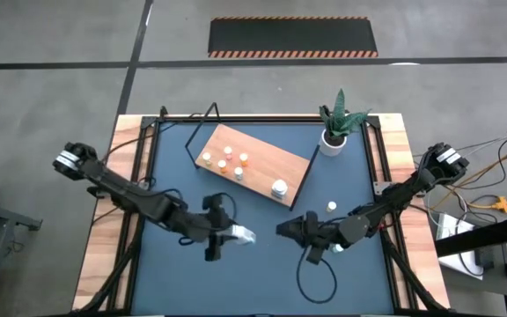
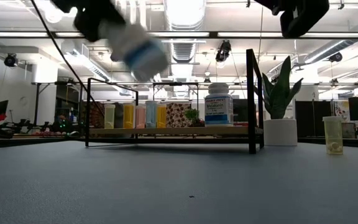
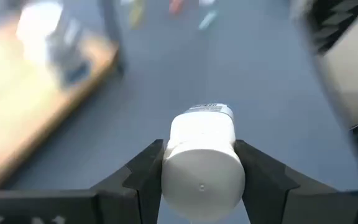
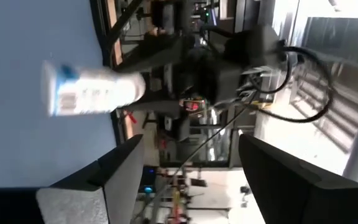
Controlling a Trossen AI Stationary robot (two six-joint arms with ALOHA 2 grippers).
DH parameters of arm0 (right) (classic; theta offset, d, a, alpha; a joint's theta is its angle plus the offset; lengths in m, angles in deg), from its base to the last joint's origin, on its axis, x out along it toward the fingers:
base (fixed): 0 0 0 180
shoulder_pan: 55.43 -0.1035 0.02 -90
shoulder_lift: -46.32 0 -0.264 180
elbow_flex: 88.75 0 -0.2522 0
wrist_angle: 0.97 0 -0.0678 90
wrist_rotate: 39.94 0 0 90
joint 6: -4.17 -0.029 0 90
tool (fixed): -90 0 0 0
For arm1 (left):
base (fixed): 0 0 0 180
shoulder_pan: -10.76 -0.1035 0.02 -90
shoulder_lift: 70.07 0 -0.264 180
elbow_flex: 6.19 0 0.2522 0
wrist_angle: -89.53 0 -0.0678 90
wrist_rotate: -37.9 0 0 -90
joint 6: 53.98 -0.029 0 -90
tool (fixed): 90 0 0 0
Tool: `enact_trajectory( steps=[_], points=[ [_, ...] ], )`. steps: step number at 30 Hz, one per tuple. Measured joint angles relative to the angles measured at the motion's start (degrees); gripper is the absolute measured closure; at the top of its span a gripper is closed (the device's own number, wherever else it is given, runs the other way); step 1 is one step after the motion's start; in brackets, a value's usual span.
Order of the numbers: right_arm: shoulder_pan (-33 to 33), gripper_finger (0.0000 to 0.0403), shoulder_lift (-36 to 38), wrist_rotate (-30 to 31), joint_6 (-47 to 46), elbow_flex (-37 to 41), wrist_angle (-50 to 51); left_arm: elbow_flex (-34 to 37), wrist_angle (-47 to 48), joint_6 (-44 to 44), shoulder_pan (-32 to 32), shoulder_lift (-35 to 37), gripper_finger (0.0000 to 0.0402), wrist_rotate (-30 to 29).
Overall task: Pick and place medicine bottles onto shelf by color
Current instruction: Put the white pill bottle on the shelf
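On the shelf (image 1: 267, 163) stand six bottles; at 4 o'clock one (image 1: 332, 207) waits. Left gripper (image 1: 233, 235) pinches a white bottle (image 1: 243, 235); right gripper (image 1: 282, 229) spread, empty.

Reading "Melatonin" on the blue label of the big white bottle (image 2: 219, 104) standing on the shelf (image 2: 173, 131) in the low view; smaller print above and below that word staying too small to make out. Showing only blurred, unreadable print on the white bottle (image 3: 202, 163) gripped in the left wrist view.
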Motion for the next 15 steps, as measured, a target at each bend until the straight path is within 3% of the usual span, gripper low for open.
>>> enact_trajectory(
  steps=[4,15],
  points=[
    [0.0,0.0153,0.0,0.0,-3.5,0.0,0.4,-3.6,10.4,6.8,-0.4,-4.6,0.0250,0.4],
    [0.0,0.0158,0.0,0.4,-8.4,0.0,0.5,-22.0,33.6,7.6,-0.5,-22.7,0.0248,1.8]
  ],
)
